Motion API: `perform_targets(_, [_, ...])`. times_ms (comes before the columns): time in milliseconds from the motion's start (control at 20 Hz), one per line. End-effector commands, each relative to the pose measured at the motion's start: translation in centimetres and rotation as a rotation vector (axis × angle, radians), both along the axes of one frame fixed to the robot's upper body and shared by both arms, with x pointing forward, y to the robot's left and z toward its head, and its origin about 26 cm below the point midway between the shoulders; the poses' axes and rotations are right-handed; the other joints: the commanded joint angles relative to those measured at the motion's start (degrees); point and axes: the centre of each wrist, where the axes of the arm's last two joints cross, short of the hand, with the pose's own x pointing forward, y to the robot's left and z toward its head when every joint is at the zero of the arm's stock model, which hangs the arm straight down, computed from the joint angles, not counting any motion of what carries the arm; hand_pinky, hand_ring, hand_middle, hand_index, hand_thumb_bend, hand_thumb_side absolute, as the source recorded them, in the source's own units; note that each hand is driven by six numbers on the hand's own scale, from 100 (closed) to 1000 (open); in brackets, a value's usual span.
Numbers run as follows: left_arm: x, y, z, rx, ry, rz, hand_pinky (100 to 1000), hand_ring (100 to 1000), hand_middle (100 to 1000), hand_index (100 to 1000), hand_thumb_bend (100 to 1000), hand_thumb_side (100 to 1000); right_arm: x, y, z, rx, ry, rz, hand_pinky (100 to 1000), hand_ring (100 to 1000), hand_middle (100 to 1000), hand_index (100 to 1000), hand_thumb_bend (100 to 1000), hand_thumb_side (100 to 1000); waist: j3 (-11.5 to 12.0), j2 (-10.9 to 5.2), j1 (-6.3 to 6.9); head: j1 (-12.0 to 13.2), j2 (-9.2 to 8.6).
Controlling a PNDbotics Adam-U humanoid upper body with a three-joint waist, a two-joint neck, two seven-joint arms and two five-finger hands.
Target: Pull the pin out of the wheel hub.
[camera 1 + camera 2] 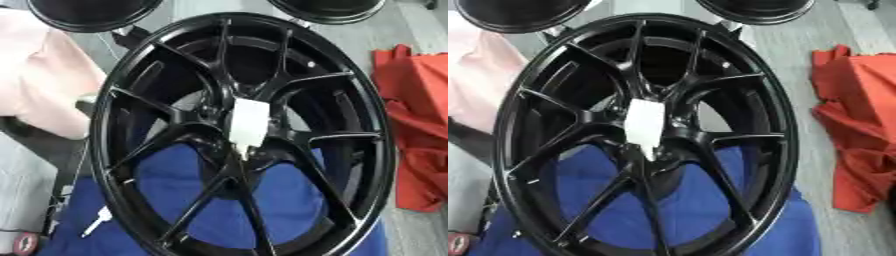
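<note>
— Neither hand of ours is in the two eye views now, so we cannot tell if they are released or clenched. What do we have in front of us?

— One black wheel hub fills almost the whole picture. It stands tilted toward us, above a blue cloth that shows through between its spokes. In the centre of the hub, where the spokes meet, sits a white block-shaped piece, with a narrower white tip under it. We judge this is the pin, still seated in the hub.

— So the pulling is not yet begun?

— We think not. Nothing touches the pin, and it looks fully in its place.

— How do we do this step well?

— We bring one hand to the centre from the front and close fingers and thumb on the two sides of the white piece, not on the spokes just beside it. Then we pull along the line of the pin, out of the hub toward us. A pull to one side can jam it or rock the wheel.

— And the other hand?

— It may steady the rim, because the wheel stands tilted. The orange cloth on the right and the small white thing lying on the blue cloth at lower left are well apart from the centre; we leave them.
</note>
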Motion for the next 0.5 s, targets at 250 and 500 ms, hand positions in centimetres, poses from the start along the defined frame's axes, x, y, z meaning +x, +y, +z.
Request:
perform_targets(250, [-0.38, 0.04, 1.58, 0.045, -0.028, 0.004, 728, 643, 584, 811, 100, 748, -0.83, -0.55, 1.78, -0.026, -0.142, -0.091, 876, 915, 950, 910, 233, 100, -0.3, -1.57, 0.02, 0.1, -1.56])
perform_targets(500, [-0.33, -0.02, 1.59, 0.047, -0.025, 0.001, 728, 643, 584, 811, 100, 748, -0.75, -0.68, 1.46, -0.026, -0.144, -0.148, 879, 915, 940, 921, 294, 100, -0.1, -1.56, -0.24, -0.1, -1.45])
